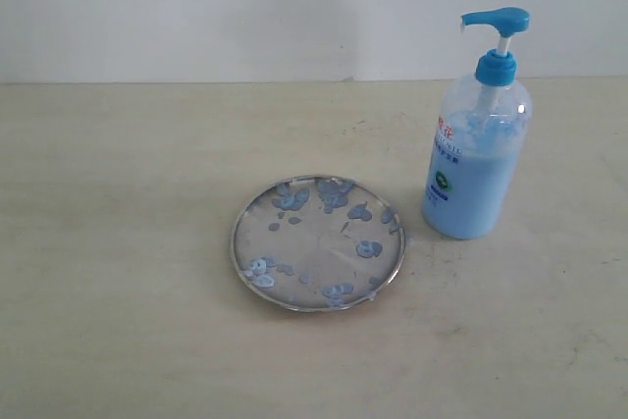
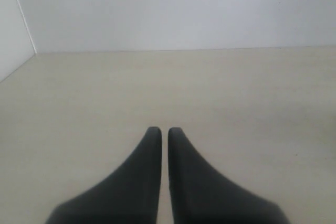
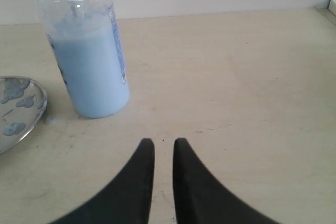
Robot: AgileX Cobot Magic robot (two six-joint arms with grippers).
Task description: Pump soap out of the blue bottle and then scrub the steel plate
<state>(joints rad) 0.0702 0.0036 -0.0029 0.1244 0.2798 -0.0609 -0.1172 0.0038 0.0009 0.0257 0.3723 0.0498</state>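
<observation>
The bottle (image 1: 476, 159), frame right, looks heavy and slick, best pressed at its pump head (image 1: 496, 19); left end effector (image 2: 160, 129) and right end effector (image 3: 163, 141) sit nearly closed, empty.

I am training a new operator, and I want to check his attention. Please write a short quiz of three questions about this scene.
1. True or false: the blue bottle stands on the steel plate.
2. Which wrist view shows the bottle? A) left B) right C) both
3. What lies scattered on the plate?

Key:
1. False. It stands beside the plate, on the table.
2. B
3. Blue-grey soap blobs.
</observation>
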